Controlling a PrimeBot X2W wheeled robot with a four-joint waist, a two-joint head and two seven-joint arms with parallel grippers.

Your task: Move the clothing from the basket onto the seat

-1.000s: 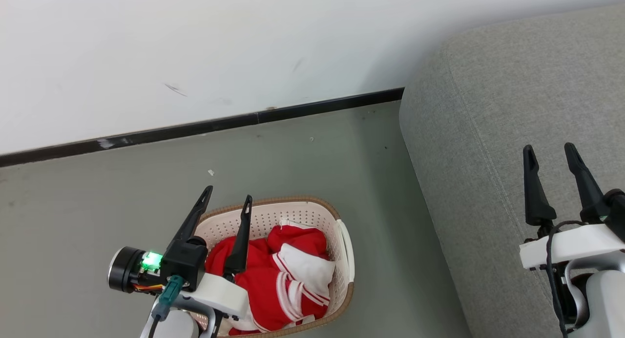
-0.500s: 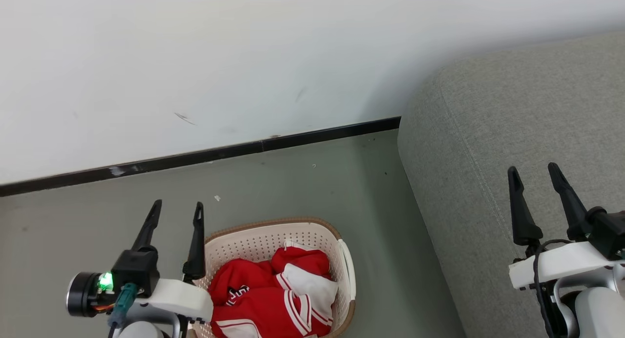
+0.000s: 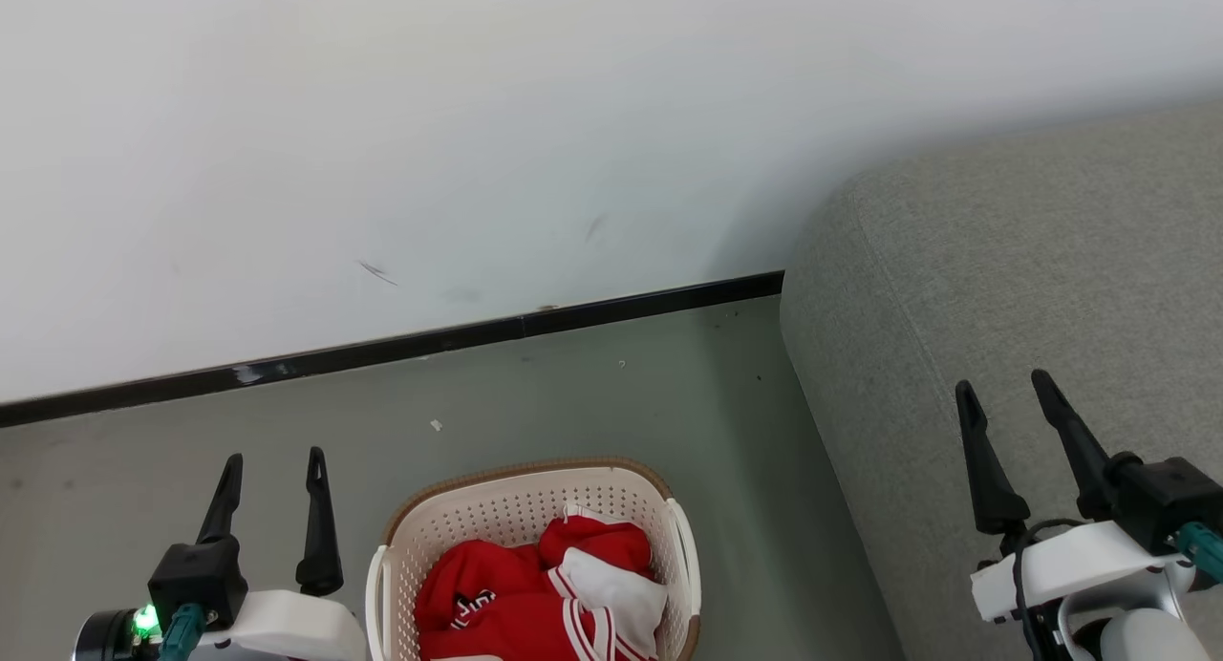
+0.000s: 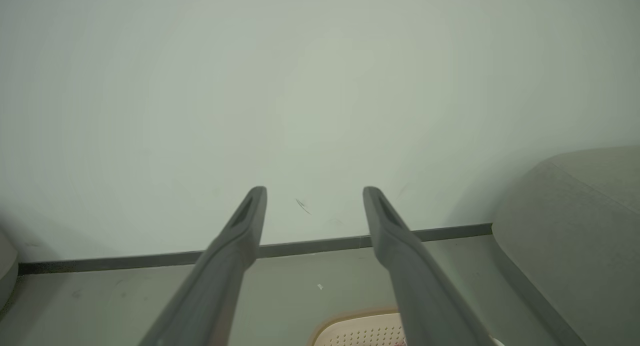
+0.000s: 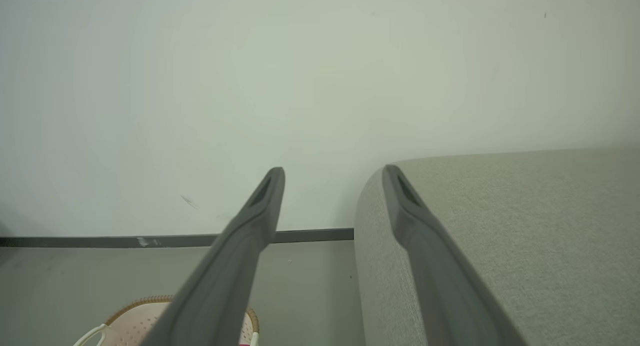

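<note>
Clothing (image 3: 535, 604) lying bunched in basket (image 3: 525, 466) on floor (image 3: 573, 394), beside seat (image 3: 1003, 288). Black-and-white lettering (image 3: 475, 604) showing on red fold, too small for reading. Left hand (image 3: 273, 457) hovering beside basket, spread wide, gripping nothing. Right hand (image 3: 1001, 383) hanging over seat, likewise spread, empty.

- Cream perforated plastic basket with brown woven-look rim (image 3: 459, 518): near end was cut off by the head view's bottom edge.
- Red clothing with white stripes (image 3: 468, 577): lower part was cut off likewise; black-and-white lettering was too small to read.
- Large grey woven-fabric seat (image 3: 1003, 288): ran past the right and bottom edges.
- Left wrist view: the basket was cut to its far rim, partly behind the left tool (image 4: 314, 190).
</note>
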